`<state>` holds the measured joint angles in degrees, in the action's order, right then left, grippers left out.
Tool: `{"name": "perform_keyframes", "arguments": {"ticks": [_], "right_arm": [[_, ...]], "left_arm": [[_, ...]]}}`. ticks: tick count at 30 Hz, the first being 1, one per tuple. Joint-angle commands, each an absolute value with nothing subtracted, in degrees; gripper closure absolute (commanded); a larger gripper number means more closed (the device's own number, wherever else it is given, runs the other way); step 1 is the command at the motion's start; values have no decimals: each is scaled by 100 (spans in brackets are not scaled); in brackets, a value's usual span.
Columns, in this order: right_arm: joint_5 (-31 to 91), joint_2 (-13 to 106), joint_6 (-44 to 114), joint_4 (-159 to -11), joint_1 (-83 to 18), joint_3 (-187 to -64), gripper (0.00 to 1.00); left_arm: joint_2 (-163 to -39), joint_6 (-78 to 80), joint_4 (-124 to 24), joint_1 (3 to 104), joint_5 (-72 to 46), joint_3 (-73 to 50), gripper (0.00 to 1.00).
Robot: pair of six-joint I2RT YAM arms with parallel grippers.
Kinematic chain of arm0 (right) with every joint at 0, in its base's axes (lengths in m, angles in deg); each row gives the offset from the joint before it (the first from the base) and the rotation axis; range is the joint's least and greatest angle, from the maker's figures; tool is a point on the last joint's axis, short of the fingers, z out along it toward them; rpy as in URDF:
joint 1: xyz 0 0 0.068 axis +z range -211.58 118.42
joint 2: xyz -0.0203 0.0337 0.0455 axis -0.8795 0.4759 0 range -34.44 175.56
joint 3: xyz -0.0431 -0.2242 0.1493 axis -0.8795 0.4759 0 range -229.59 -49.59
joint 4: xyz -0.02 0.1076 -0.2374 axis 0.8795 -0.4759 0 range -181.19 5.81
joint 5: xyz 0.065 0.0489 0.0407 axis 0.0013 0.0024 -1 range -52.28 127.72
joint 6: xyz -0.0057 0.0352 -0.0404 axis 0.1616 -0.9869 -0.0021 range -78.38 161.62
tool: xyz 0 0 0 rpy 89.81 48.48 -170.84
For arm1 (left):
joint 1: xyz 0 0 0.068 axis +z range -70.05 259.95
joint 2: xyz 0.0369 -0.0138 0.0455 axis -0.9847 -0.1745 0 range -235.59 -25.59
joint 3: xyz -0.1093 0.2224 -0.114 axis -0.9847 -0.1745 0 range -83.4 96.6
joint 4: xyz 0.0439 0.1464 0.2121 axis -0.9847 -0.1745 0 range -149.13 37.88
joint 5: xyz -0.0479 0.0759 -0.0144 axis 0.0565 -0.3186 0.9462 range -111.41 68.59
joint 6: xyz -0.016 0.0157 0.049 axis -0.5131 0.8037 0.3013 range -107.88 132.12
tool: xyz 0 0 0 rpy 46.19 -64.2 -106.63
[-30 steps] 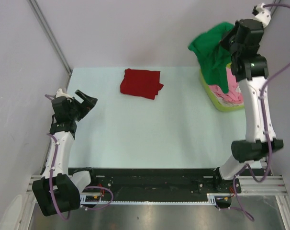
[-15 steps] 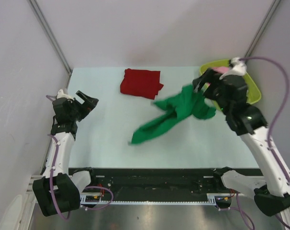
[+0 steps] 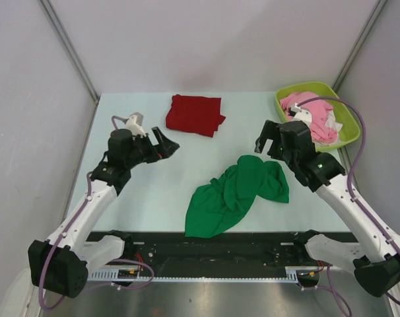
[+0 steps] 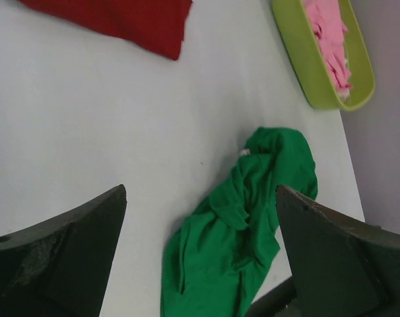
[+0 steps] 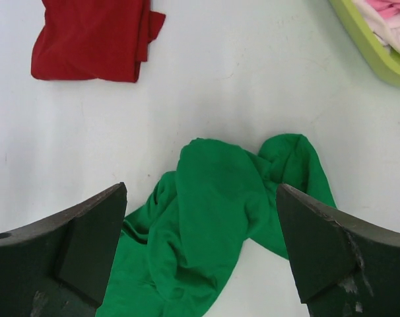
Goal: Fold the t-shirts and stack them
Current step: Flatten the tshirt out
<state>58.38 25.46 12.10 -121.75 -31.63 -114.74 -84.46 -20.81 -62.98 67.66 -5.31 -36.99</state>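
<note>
The bright green t-shirt [image 3: 236, 195] lies crumpled in a long heap on the table, right of centre and toward the near edge. At the back of the table lies the dark red t-shirt [image 3: 195, 114], folded into a flat square. My right gripper [image 3: 266, 137] hangs open high above the table near the green heap's far right end, and nothing is between its fingers. My left gripper [image 3: 168, 144] is open too, over bare table left of the heap and below the red shirt. The left wrist view shows the green t-shirt [image 4: 246, 218] and the red t-shirt [image 4: 121, 23]. In the right wrist view the green t-shirt [image 5: 213, 205] lies below the open jaws.
A lime green basket [image 3: 312, 84] stands at the back right corner with a pink garment [image 3: 309, 115] and some white cloth in it. Grey walls close in the table on the left, back and right. The black rail of the arm bases runs along the near edge.
My right arm swung down from above the basket with the green t-shirt, opened and let it fall onto the table. My left arm moved from the left edge toward the centre.
</note>
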Motion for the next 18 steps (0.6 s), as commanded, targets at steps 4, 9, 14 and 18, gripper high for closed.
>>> {"name": "perform_keyframes", "arguments": {"ticks": [4,9,14,18], "right_arm": [[5398,3534,1481,-11917,-2530,-11578,0],[5680,4078,1455,-11751,-1809,-11411,0],[5081,4659,1569,-11188,-1413,-11323,2],[4915,5160,1613,-10942,-1149,-11314,4]], "left_arm": [[-8641,-2136,-6821,5641,-1137,-4059,3],[-8807,-2409,-6645,4841,-1595,-4675,10],[-8739,-2978,-6515,4383,-1877,-5052,14],[-8256,-3305,-6390,4374,-1755,-5570,16]]}}
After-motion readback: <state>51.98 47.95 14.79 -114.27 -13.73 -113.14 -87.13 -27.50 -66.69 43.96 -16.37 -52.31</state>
